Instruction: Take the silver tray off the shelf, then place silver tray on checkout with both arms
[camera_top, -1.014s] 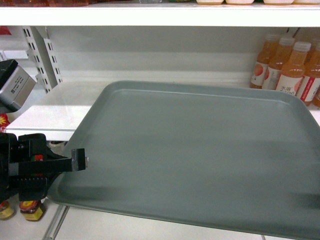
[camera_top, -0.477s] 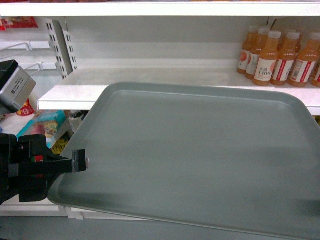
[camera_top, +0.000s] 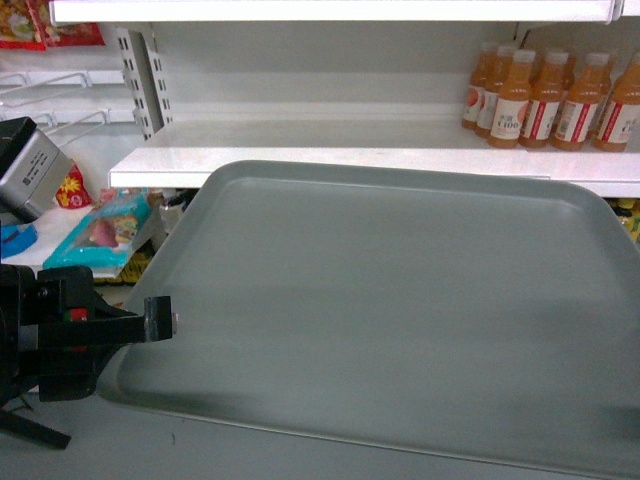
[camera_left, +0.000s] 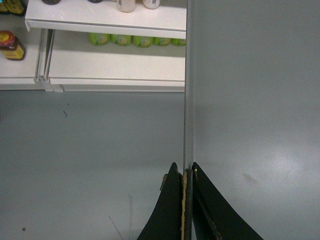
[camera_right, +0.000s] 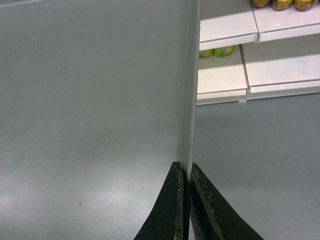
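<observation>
Pinching the tray's (camera_left: 250, 100) left rim, the left gripper (camera_left: 186, 172) has its two black fingers pressed together on the thin edge, one on each side. The right gripper (camera_right: 186, 170) does the same on the opposite rim, its fingers clamped on the edge with the tray's flat surface spreading away to its left. Between the two grippers the tray (camera_top: 380, 310) hangs level in the air, clear of the shelf (camera_top: 330, 160), which lies beyond its far edge.

Compared with a second ago, the shelf has drawn away: then the tray's far edge overlapped the white board, and now the board's front edge shows in part beyond the tray. The orange bottles (camera_top: 545, 95) sit higher and smaller at the far right of the shelf than before. Snack packets (camera_top: 95, 235) have come into sight beyond the left gripper, and grey floor (camera_left: 90, 165) now shows below the tray's near edge. The left gripper's place on the rim in the head view (camera_top: 160, 318) is unchanged. Below the left gripper the wrist view shows lower shelf boards with green bottles (camera_left: 135, 40).
</observation>
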